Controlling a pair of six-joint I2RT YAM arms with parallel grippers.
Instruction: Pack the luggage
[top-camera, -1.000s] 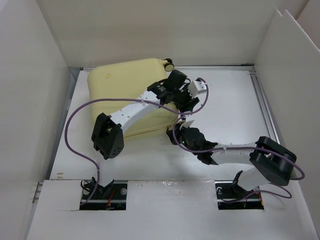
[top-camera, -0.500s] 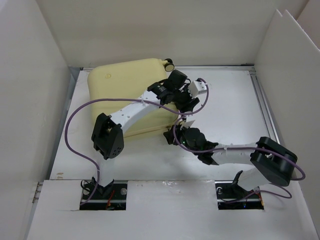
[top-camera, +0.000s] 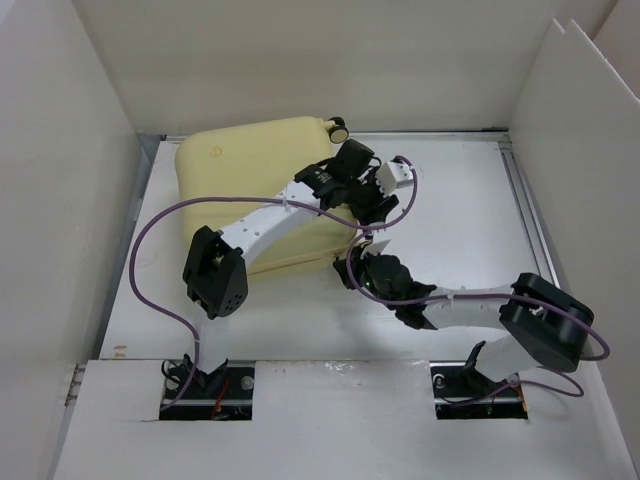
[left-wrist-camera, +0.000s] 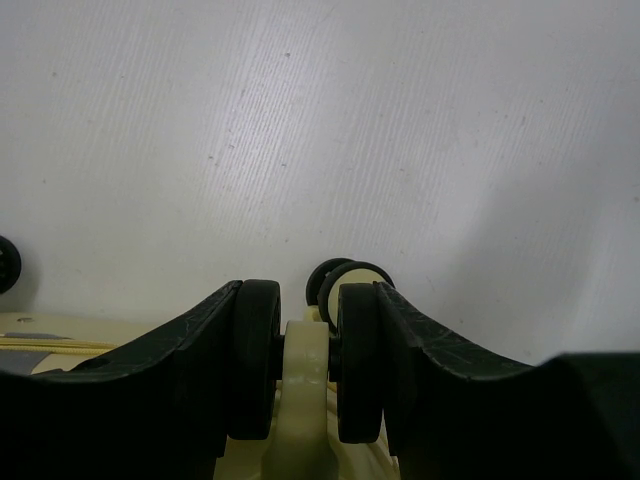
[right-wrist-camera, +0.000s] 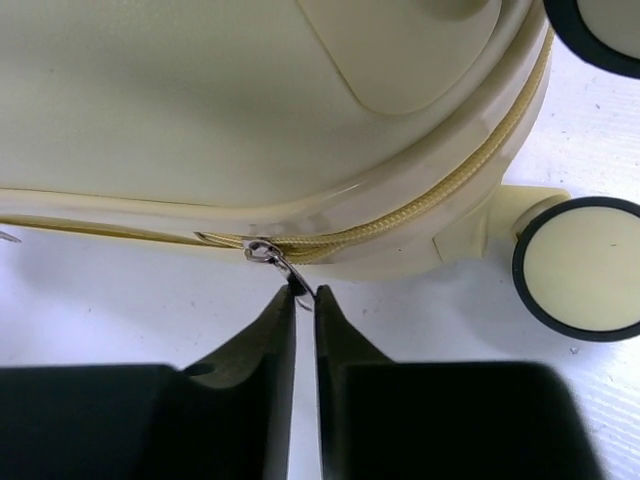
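Luggage (top-camera: 240, 170) shut, zipping seemingly unfinished.
Right claw (right-wrist-camera: 305, 296) pinches the zipper pull (right-wrist-camera: 270, 256); left claw (left-wrist-camera: 308, 345) clamps its wheel bracket (left-wrist-camera: 305, 400).

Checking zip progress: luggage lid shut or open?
Shut: the luggage lies flat, no black lining showing. Right wrist view shows meshed zipper teeth right of the zipper pull; left of it, cannot tell.

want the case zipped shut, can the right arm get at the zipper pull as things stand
Probably yes: the right gripper sits at the luggage seam, tips apparently pinching the zipper pull, with nothing in between.
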